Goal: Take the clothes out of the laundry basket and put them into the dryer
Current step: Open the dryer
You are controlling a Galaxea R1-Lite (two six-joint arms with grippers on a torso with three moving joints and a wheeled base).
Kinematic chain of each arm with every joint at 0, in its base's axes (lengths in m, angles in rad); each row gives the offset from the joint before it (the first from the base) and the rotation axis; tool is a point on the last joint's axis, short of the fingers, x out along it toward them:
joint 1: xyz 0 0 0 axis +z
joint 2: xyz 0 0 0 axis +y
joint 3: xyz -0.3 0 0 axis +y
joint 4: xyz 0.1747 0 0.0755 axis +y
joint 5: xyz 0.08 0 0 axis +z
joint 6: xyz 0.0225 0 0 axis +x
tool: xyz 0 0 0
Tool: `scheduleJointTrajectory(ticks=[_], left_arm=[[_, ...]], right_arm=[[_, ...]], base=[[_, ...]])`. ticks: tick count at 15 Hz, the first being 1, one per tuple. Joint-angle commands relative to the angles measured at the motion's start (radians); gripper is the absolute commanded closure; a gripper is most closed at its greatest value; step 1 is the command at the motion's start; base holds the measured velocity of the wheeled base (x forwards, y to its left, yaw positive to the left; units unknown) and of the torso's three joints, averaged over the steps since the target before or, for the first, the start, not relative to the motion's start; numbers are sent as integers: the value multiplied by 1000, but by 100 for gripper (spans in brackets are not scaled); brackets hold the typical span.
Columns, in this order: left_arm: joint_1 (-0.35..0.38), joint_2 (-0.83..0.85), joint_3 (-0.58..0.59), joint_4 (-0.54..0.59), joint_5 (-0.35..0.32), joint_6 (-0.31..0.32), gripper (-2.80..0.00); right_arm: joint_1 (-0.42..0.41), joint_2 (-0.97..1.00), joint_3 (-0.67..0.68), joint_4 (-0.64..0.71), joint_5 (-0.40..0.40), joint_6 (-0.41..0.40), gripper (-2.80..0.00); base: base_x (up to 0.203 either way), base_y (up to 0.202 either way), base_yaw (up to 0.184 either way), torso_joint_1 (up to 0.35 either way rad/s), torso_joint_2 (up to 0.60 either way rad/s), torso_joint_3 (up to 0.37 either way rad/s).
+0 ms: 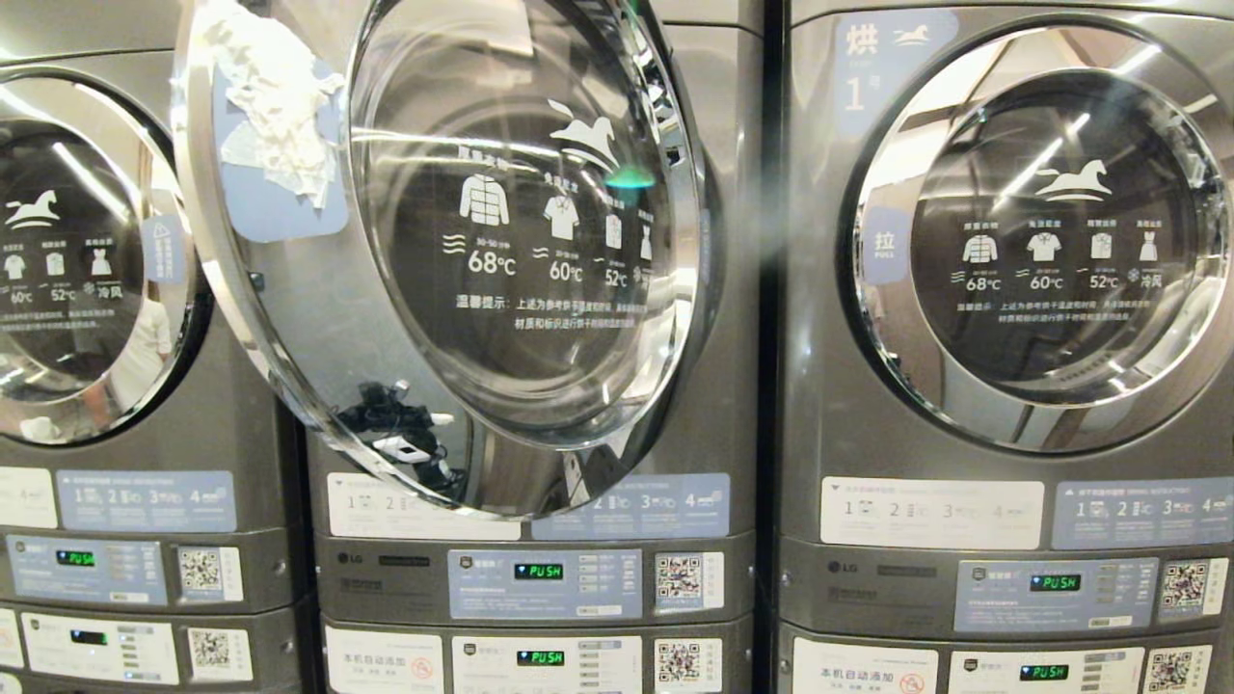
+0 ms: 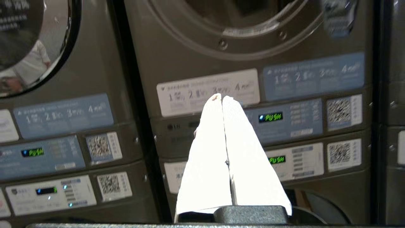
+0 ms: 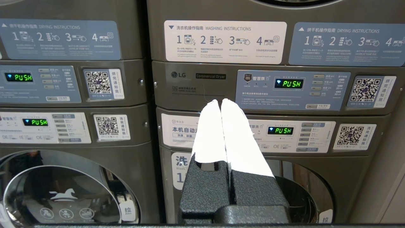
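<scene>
Your left gripper (image 2: pixel 221 98) and right gripper (image 3: pixel 220 102) are both pinched together and empty before the dryer (image 1: pixel 733 289) with its door (image 1: pixel 434 251) open, no basket or clothes showing, so find them first.

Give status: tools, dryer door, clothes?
Left tool shut, empty. Right tool shut, empty. Middle dryer door swung open. No clothes or basket in view; nothing blocking.

The dryer (image 3: pixel 269 85) panel reads "LG Commercial Dryer"; its display (image 3: pixel 289 83) shows "PUSH".
</scene>
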Motion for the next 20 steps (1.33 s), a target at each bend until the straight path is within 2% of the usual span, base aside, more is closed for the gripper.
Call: scheduleJointTrajectory(ticks=[1, 3, 5, 7, 10, 11, 13, 16, 19, 20], left_arm=[[-2, 115, -84, -7, -7, -11, 0], [-8, 372, -238, -67, -25, -88, 0], [-12, 685, -396, -194, -38, -150, 0], [-16, 934, -545, -335, -51, -188, 0], [-50, 1170, -747, -477, -104, -219, 0], [-71, 1218, -794, -502, -155, -203, 0], [-97, 1258, -834, -521, -282, -102, 0], [-153, 1209, -796, -517, -295, -85, 0], [-284, 1140, -745, -508, -294, -77, 0], [-320, 1116, -733, -492, -293, -35, 0]], right_arm=[[0, 0, -1, 1, 0, 0, 0], [0, 0, 1, 1, 0, 0, 0], [-1, 0, 1, 1, 0, 0, 0], [0, 0, 1, 1, 0, 0, 0], [0, 0, 1, 0, 0, 0, 0], [0, 0, 1, 0, 0, 0, 0], [0, 0, 1, 0, 0, 0, 0], [0, 0, 1, 0, 0, 1, 0], [0, 0, 1, 0, 0, 1, 0], [-1, 0, 1, 0, 1, 1, 0]], base=[[0, 0, 0, 0, 0, 0], [0, 0, 0, 0, 0, 0], [0, 0, 0, 0, 0, 0], [0, 0, 0, 0, 0, 0], [0, 0, 0, 0, 0, 0], [0, 0, 0, 0, 0, 0], [0, 0, 0, 0, 0, 0], [0, 0, 0, 0, 0, 0], [0, 0, 0, 0, 0, 0], [0, 0, 0, 0, 0, 0]])
